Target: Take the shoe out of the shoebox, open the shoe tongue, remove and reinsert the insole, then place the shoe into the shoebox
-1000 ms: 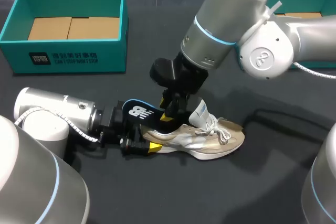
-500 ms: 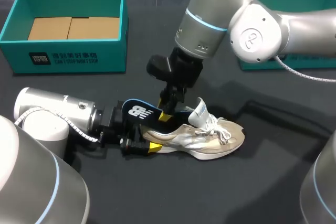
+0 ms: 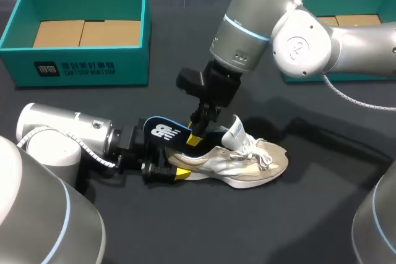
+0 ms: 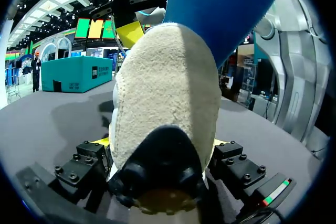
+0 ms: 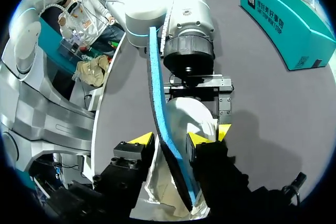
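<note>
A beige sneaker [image 3: 247,164] stands on its sole on the dark table, its white tongue pulled up. My left gripper [image 3: 173,166] comes in low from the left and is shut wide on the heel [image 4: 165,108], one finger on each side. A blue insole [image 3: 162,133] with a white logo sticks up out of the shoe's opening over the heel. My right gripper [image 3: 195,138] hangs above it. In the right wrist view the insole [image 5: 160,129] runs between the right gripper's [image 5: 170,140] yellow tips, with a thin gap showing on each side.
A teal shoebox [image 3: 74,69] with cardboard inside stands at the back left. A second teal box [image 3: 297,77] sits at the back right, behind my right arm. The right arm's thick wrist looms over the table's middle.
My right arm has moved down a little over the shoe. Its fingers have drawn closer together around the insole. Shoe, insole and left arm have stayed put.
</note>
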